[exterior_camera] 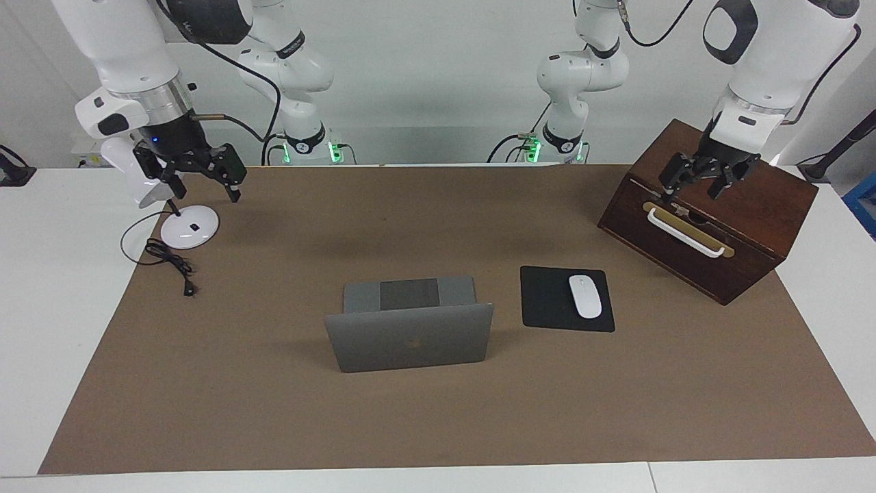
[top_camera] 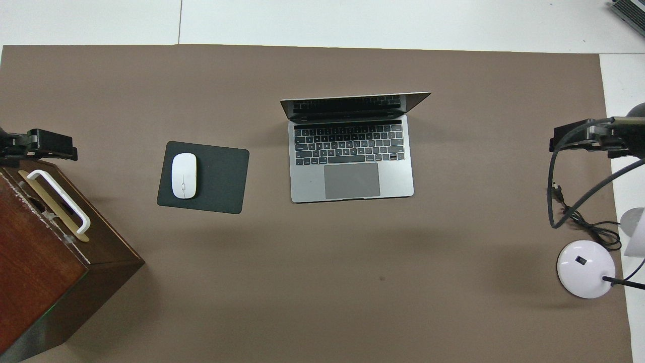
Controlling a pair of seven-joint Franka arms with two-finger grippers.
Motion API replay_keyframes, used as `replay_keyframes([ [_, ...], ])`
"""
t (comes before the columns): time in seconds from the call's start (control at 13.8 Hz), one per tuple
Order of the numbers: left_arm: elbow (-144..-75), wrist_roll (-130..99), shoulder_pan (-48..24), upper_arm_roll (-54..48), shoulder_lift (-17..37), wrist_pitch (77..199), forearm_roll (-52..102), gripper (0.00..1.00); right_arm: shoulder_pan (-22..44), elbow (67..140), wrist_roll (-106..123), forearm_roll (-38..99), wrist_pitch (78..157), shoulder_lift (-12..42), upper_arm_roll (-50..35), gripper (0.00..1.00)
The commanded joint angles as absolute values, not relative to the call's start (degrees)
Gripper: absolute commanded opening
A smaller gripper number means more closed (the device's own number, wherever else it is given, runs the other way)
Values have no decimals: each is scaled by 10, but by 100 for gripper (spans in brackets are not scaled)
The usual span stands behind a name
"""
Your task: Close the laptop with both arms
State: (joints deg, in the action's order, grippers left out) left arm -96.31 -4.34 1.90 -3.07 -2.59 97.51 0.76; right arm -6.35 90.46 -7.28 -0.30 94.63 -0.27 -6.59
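Both pairs of jaws stand spread wide and grip nothing. The left gripper (exterior_camera: 701, 183) hangs over the wooden box (exterior_camera: 753, 205), just above its white handle (exterior_camera: 684, 233), at the left arm's end of the table (exterior_camera: 41, 274). The right gripper (exterior_camera: 202, 179) hangs over the edge of the brown mat (exterior_camera: 438, 424) at the right arm's end, above and beside the round white base of a desk lamp (exterior_camera: 189, 226), whose black cable (exterior_camera: 171, 263) trails onto the mat. In the overhead view the left gripper (top_camera: 38, 143) shows at one side edge and the right gripper (top_camera: 584, 136) at the other.

The laptop (exterior_camera: 409, 335) lies near the middle of the mat, well apart from both grippers and roughly midway between them. Its lid stands open and upright, with the logo side turned away from the robots; the keyboard and trackpad (top_camera: 351, 180) face the robots. A black mouse pad (exterior_camera: 551, 301) carrying a white mouse (exterior_camera: 585, 296) lies beside the laptop toward the left arm's end, between laptop and box
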Motion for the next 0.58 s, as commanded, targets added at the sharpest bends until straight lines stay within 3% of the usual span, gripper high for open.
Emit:
replay_keyframes([
  [0.0,-964,-42,26,-34,-28,976,15,100,-70,920,-70,17,948,-17,-73,100],
  [0.15,-966,-48,26,-38,-28,973,16,100,-70,920,-68,17,947,-17,-74,100],
  [0.22,-967,-49,25,-38,-28,972,15,92,-70,920,-67,16,947,-17,-74,100],
  [0.51,-967,-60,26,-38,-28,962,16,3,-70,920,-66,17,947,-17,-74,100],
])
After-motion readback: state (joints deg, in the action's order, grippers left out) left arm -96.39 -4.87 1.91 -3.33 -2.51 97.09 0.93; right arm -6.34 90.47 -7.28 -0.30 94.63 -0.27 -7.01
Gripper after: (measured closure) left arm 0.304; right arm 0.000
